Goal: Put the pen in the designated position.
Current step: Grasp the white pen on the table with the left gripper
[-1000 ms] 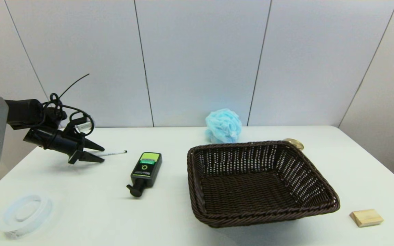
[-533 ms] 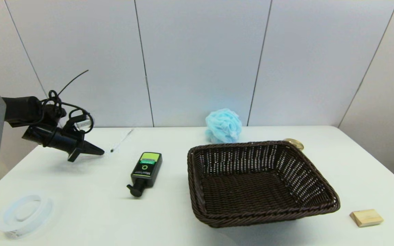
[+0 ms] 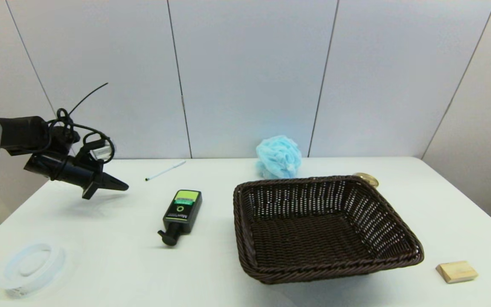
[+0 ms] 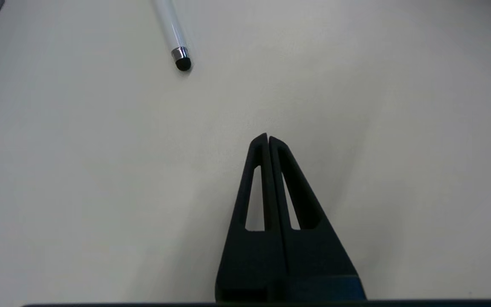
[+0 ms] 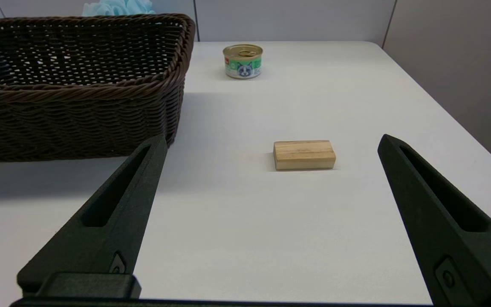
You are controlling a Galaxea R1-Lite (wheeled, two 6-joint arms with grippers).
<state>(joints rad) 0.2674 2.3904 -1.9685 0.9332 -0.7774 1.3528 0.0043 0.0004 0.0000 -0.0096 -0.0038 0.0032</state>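
Pen (image 3: 165, 170), upper left, looks light, slick, roll-prone; grasp mid-shaft, since left gripper (image 3: 119, 186) is clenched empty, right gripper (image 5: 271, 149) released.

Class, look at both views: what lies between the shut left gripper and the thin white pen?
Nothing: only bare white table separates the left gripper from the thin white pen. The left wrist view shows it best; the head view agrees.

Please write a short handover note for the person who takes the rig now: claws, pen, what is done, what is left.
Left claw: shut on nothing, above the table's left side.
Right claw: open, idle near the wooden block.
Pen: lies loose on the table, apart from the left claw, behind the black bottle.
Done: nothing; the pen is not held.
Left: grasp the pen and place it.
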